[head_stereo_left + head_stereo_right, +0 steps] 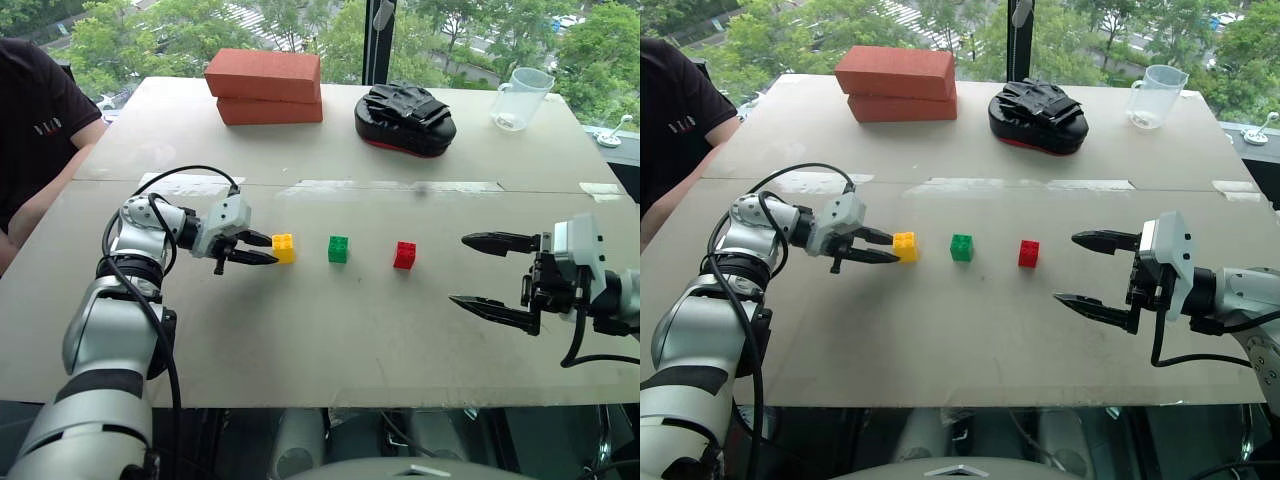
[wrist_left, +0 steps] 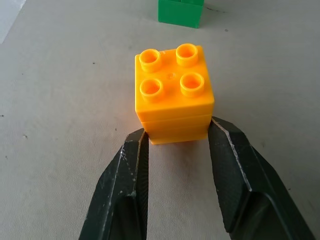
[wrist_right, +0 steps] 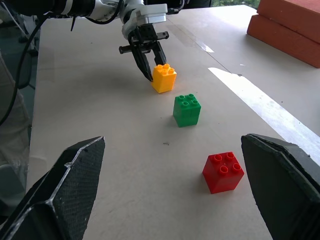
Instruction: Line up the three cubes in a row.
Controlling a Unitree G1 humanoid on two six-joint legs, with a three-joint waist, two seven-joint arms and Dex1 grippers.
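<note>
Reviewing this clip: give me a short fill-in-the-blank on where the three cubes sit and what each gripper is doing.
1. The left gripper is shut on the ____ cube.
2. The cube in the middle of the row is ____.
3. The red cube is the one nearest the ____ gripper.
4. The right gripper's fingers stand ____, holding nothing.

Missing words: yellow; green; right; open
</note>
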